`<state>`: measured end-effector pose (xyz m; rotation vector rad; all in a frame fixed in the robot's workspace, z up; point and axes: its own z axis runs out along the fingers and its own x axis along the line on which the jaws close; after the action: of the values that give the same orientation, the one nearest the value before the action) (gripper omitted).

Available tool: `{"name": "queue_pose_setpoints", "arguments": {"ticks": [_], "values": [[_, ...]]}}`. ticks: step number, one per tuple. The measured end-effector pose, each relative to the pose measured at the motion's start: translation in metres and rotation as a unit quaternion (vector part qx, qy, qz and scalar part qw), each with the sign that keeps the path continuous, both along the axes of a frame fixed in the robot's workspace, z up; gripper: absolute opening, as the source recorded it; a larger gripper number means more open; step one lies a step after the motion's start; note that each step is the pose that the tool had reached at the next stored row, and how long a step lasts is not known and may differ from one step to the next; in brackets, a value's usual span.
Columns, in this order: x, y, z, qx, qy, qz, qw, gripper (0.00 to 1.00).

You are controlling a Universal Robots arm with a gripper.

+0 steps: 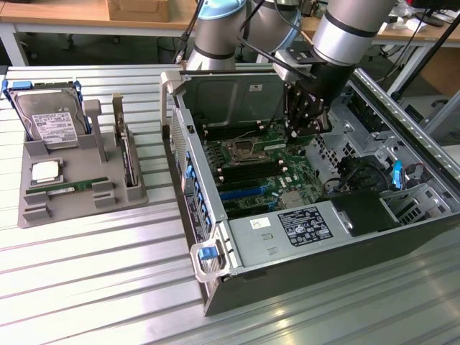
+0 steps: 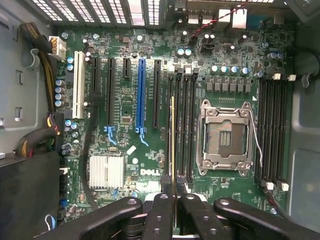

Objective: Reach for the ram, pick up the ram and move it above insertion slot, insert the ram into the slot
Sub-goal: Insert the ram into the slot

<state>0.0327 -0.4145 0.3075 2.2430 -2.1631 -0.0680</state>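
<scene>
Inside the open computer case (image 1: 302, 273), in the upper part of the frame toward the exterior view's right, the gripper (image 1: 296, 133) hung low over the motherboard (image 1: 259, 162).

Wrist view: the fingers (image 2: 162, 215) were drawn close together and pinched the ram (image 2: 173, 140) across its thickness. We saw the stick edge-on, as one thin pale line. It ran lengthwise over the bank of black sockets beside the processor socket (image 2: 224, 135). It lay along the slot (image 2: 170, 87), parallel to it. We could not tell whether its lower edge had entered the slot or sat just above it.

Handling, our judgement:
- Light, so weight should not load the grip.
- Stiff along its length, but thin, so a sideways push could bend or crack it.
- The flat faces looked smooth, so it could slip or pivot in a narrow pinch.
- The chips and the contact edge are fragile, so pressure belongs on bare board only.
- The best hold is near mid-length on the two faces, close to the top edge, well away from the contacts.

Elsewhere: on the bench (image 1: 93, 287), at the exterior view's left, a grey tray (image 1: 72, 208) carried a hard drive (image 1: 50, 118) and a spare stick (image 1: 68, 188).
</scene>
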Motion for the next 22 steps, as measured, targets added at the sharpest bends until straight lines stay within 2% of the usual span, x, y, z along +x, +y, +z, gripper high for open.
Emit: {"name": "queue_pose_setpoints", "arguments": {"ticks": [22], "values": [[0.0000,0.0000,-0.0102,0.0000,0.0000,0.000,1.0000,0.12]]}}
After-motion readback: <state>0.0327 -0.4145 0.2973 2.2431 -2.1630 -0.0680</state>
